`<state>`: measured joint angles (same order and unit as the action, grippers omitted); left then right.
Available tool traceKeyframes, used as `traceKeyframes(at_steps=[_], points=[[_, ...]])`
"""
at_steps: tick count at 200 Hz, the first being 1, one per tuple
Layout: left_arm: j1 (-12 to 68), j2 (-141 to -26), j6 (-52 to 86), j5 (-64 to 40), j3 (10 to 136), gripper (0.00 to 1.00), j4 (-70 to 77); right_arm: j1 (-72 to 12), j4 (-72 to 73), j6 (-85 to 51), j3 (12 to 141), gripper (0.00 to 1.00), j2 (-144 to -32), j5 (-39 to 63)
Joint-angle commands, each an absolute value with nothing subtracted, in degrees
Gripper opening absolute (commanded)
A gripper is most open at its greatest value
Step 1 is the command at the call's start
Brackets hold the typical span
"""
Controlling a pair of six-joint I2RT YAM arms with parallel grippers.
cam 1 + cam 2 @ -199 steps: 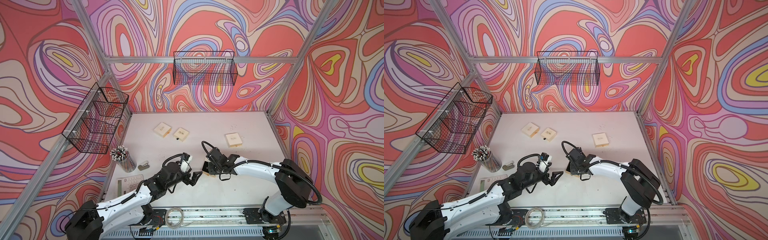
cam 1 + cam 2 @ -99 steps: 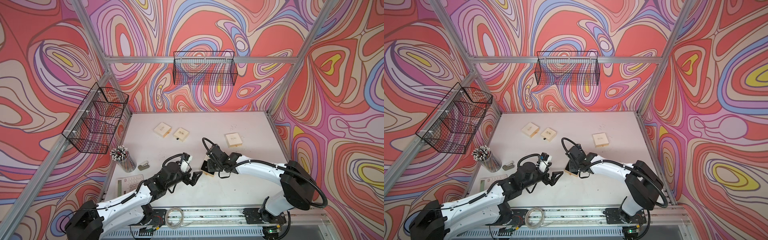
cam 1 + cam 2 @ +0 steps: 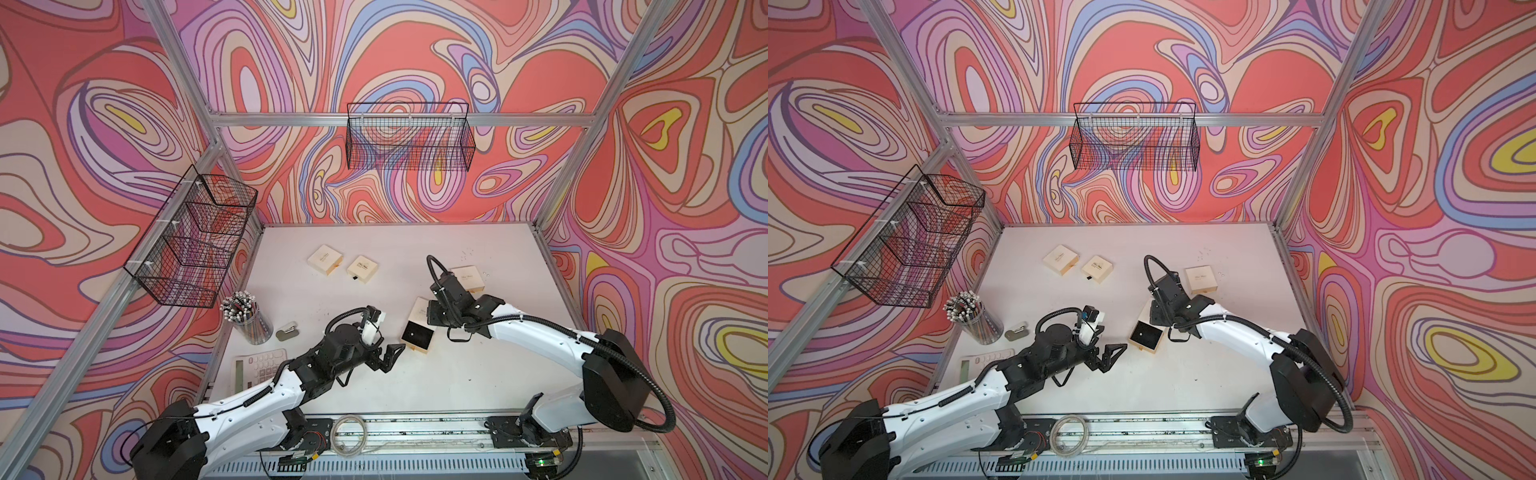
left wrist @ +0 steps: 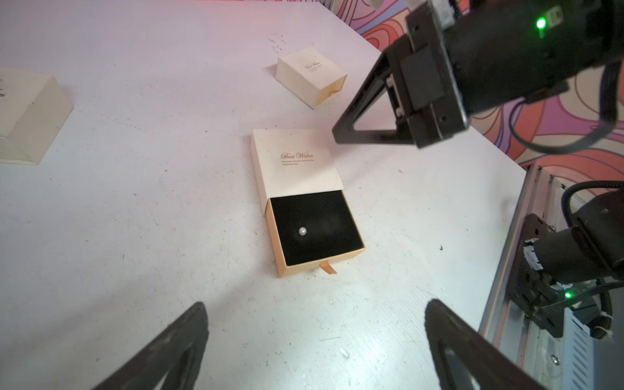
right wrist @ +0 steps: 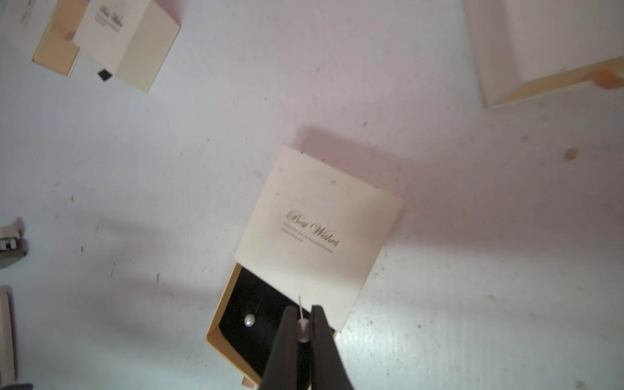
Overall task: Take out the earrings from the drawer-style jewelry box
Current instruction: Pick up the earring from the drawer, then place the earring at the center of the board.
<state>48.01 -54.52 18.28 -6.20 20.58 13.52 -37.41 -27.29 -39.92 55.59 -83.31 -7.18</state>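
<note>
A scuffed white desk [image 3: 457,382] sits inside swirl-patterned walls [image 3: 104,124] hung with wire baskets [image 3: 409,141]. The left claw [image 3: 392,360] hangs released as before, beside the jewelry box [image 4: 297,162]. The right claw [image 5: 303,312] has lifted back from the drawer [image 4: 337,233], clenched on one earring [image 5: 303,330], its post pointing ahead in line with the claw. The other earring [image 4: 302,231] lies on the drawer's black lining.
</note>
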Motion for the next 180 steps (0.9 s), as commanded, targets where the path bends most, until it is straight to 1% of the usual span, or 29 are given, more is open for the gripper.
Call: traceKeyframes(at_steps=[1, 39, 76, 92, 107, 122, 180], points=[[48.06, -54.51, 18.37, -7.20, 21.71, 1.00, 14.77, -31.80, -27.24, -37.70, 54.62, 0.05, -81.09, -6.77], [47.99, -54.87, 18.46, -7.81, 21.74, 1.00, 15.03, -19.11, -27.36, -34.75, 52.48, 0.04, -78.81, -6.14], [48.00, -54.89, 18.54, -8.03, 21.62, 1.00, 15.25, -9.61, -25.73, -33.24, 50.01, 0.04, -78.59, -6.40], [47.99, -55.11, 18.54, -8.59, 21.62, 1.00, 15.60, -5.85, -24.39, -32.81, 49.32, 0.04, -79.80, -4.30], [48.03, -55.36, 18.48, -8.97, 21.55, 1.00, 15.80, -3.95, -22.99, -32.51, 48.96, 0.04, -81.10, -5.01], [47.99, -55.37, 18.54, -9.61, 21.58, 1.00, 16.06, -2.27, -21.55, -32.18, 49.21, 0.04, -83.41, -3.52], [48.03, -55.38, 18.41, -10.44, 21.49, 1.00, 16.35, -0.99, -19.40, -31.29, 53.21, 0.04, -93.13, -4.51]])
